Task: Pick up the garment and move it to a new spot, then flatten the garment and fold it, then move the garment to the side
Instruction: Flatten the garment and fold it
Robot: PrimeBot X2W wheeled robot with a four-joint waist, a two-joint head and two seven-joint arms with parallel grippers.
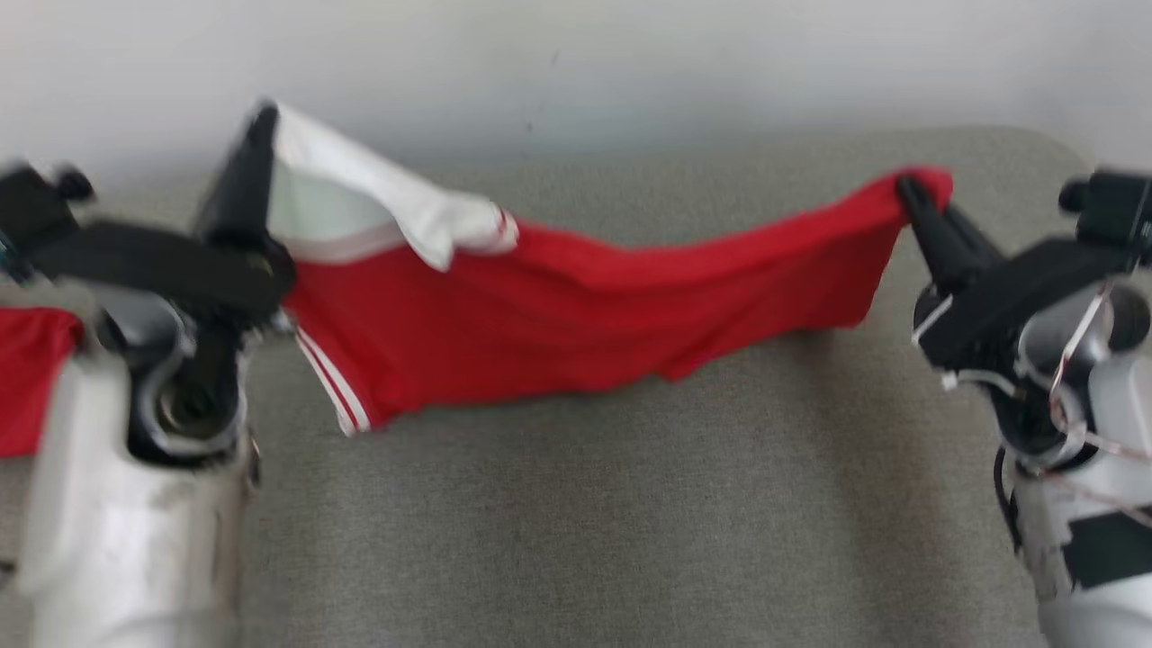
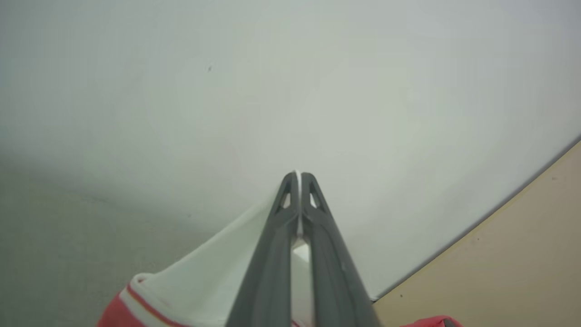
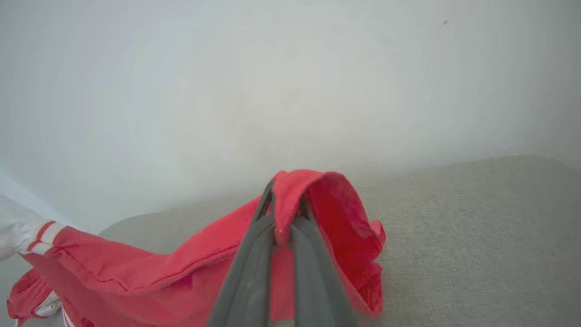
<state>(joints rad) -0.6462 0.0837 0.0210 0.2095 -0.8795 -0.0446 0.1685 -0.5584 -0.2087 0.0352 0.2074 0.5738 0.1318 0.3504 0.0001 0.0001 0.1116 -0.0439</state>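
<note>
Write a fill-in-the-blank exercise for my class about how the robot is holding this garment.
1. The left gripper is shut on the ___ part of the garment.
2. The right gripper is shut on a ___ edge of it.
3. The cloth is stretched between both grippers over a ___ fabric surface.

Missing words: white; red; grey.

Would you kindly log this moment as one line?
garment: held stretched over grey surface | left gripper: shut on white end | right gripper: shut on red end | fold: pending
</note>
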